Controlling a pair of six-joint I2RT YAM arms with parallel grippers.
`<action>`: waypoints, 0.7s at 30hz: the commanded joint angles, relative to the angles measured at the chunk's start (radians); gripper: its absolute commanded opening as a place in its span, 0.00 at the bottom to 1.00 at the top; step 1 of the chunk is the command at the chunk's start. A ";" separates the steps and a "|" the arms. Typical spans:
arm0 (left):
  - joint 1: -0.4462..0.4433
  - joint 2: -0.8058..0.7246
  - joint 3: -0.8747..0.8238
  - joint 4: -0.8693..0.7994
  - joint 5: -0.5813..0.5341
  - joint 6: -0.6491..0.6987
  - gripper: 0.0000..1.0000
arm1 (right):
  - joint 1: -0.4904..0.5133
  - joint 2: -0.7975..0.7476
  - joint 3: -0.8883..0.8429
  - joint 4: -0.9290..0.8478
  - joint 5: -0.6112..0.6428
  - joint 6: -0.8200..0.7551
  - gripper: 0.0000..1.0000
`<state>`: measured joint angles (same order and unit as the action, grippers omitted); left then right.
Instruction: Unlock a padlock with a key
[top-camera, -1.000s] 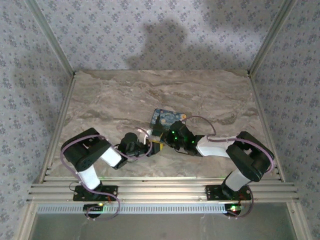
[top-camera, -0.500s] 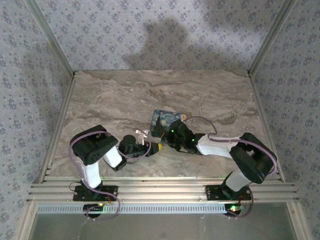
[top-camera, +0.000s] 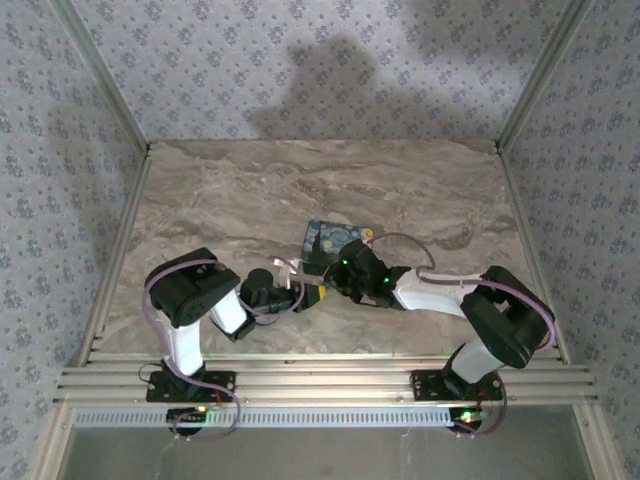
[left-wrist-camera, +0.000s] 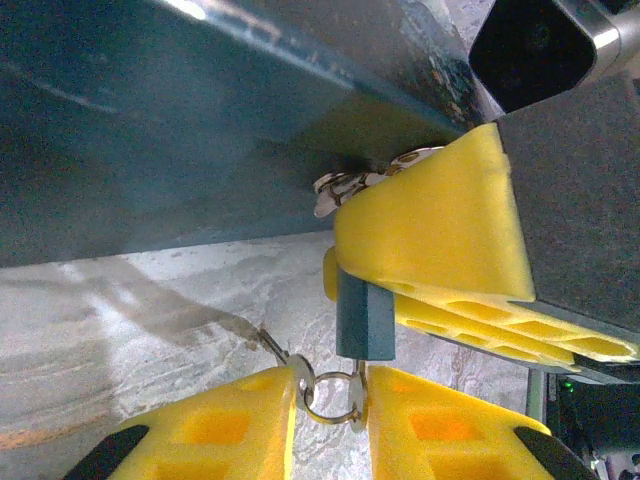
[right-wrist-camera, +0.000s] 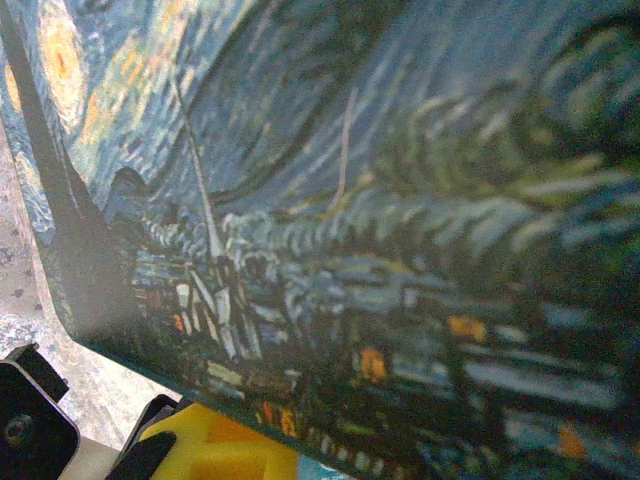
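Here, right gripper (left-wrist-camera: 350, 285) clamped on padlock (left-wrist-camera: 366, 322) — left gripper (left-wrist-camera: 332, 388) nipping key (left-wrist-camera: 356, 402), box (left-wrist-camera: 150, 130) behind.

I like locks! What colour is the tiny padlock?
Blue; the small blue padlock shows best in the left wrist view.

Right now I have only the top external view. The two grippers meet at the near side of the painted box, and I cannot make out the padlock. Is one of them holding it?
Observer: Yes. In the left wrist view the right gripper pinches the blue padlock; its body sticks out below the yellow fingers.
Operator: And what is at the left gripper?
Observer: A metal key ring sits between its fingertips, just below the padlock. Whether they grip it, I cannot tell.
Operator: Does the right wrist view add something?
Observer: There the painted face of the box is very close and blurred.
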<state>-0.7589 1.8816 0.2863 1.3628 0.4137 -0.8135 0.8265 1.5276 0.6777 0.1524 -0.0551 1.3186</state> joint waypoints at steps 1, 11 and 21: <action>0.007 0.014 0.014 0.044 0.021 0.007 0.26 | 0.008 -0.015 0.021 -0.028 0.016 0.024 0.00; -0.005 0.004 0.003 0.021 -0.007 0.076 0.00 | 0.014 -0.012 0.024 0.003 0.021 0.067 0.00; -0.217 -0.244 0.042 -0.516 -0.509 0.559 0.00 | 0.038 -0.033 0.038 -0.057 0.008 0.101 0.00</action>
<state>-0.9058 1.6947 0.2962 1.0973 0.1265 -0.4690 0.8478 1.5211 0.6807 0.1295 -0.0170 1.3632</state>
